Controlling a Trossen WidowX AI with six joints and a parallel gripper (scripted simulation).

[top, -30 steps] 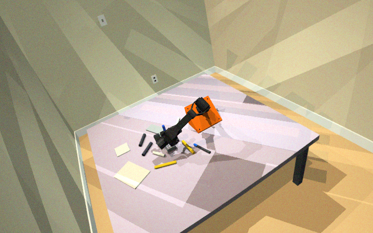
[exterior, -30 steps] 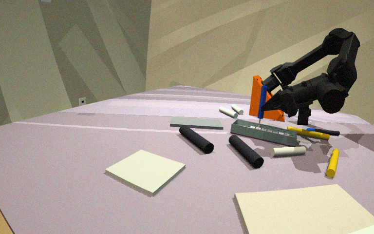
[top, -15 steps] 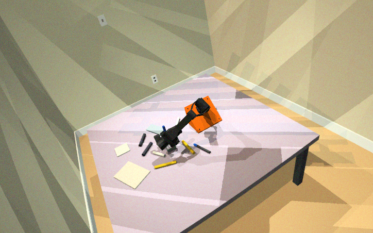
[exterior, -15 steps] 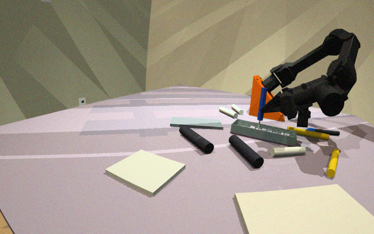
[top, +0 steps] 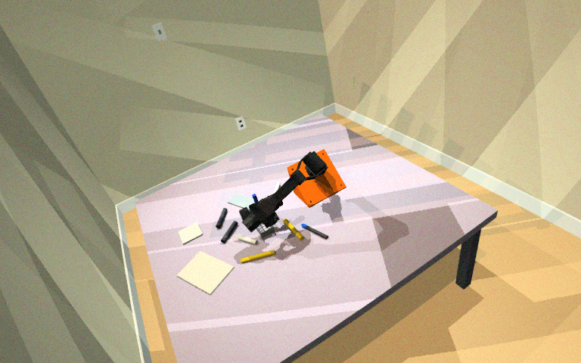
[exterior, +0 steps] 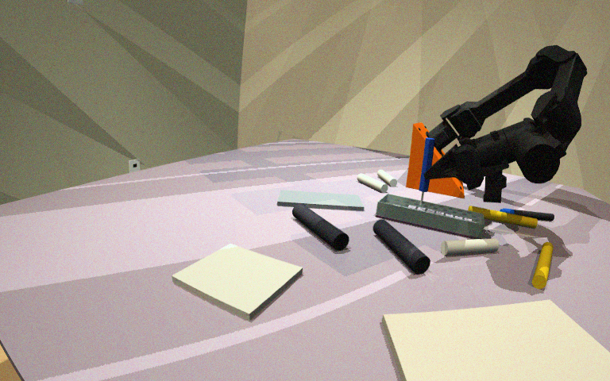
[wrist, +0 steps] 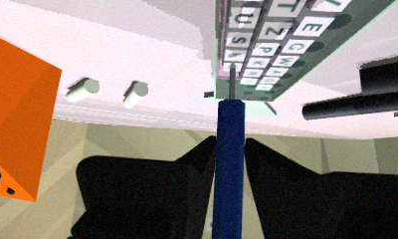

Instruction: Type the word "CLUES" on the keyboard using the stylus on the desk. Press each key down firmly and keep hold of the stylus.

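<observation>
My gripper (exterior: 428,175) (wrist: 230,143) is shut on the blue stylus (top: 254,197) (exterior: 427,160) (wrist: 229,179), which stands nearly upright with its thin metal tip down. The small grey-green keyboard (top: 265,231) (exterior: 424,220) (wrist: 251,95) lies under it. In the wrist view the tip is over the far end of the left-hand row of keys, beyond the U and S keys and one more. The letter under the tip is hidden. I cannot tell whether the tip touches that key or presses it. In the top view the arm hides the fingertips.
The orange base plate (top: 305,193) (exterior: 415,155) (wrist: 22,100) stands behind the keyboard. Two black cylinders (exterior: 320,227) (exterior: 400,246), a cream cylinder (exterior: 469,247) and a yellow cylinder (exterior: 516,219) lie around it. Several pads, such as the pale green one (exterior: 320,200), lie farther out.
</observation>
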